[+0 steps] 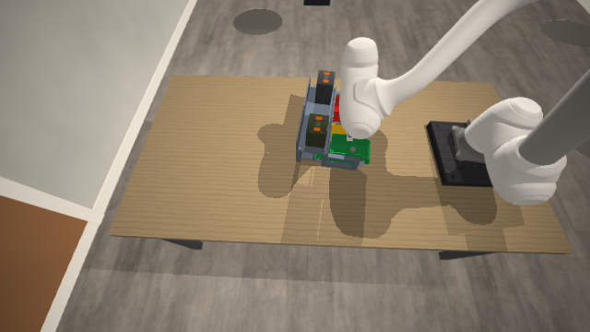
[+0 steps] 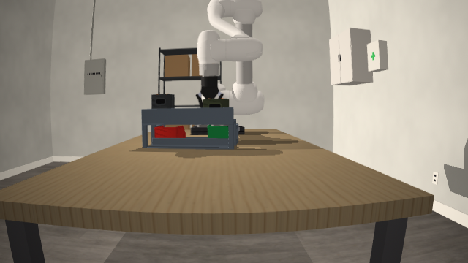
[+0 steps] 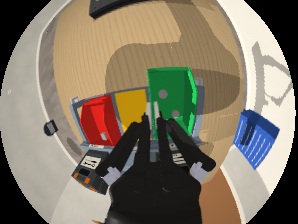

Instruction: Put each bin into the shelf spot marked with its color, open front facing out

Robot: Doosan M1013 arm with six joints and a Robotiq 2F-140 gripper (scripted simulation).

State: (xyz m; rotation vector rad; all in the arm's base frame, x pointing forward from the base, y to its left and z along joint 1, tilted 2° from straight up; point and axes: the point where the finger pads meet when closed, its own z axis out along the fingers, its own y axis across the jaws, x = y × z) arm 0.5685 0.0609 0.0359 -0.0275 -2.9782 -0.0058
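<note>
The low grey shelf holds the red bin at one end, slightly askew and behind the front lip. The yellow mark shows in the middle, without a bin on it. The green bin is at the other end. Its open front sticks out past the lip, and round grey parts lie inside. My gripper points down at the green bin's yellow-side wall, fingertips narrowly parted; I see nothing held. Its tips are hidden in the exterior view.
A black box and an olive box stand on the upper board, close in front of my fingers. The board overhangs the bins' rear parts. The arm's black base plate is farther back. A blue crate is beyond the table.
</note>
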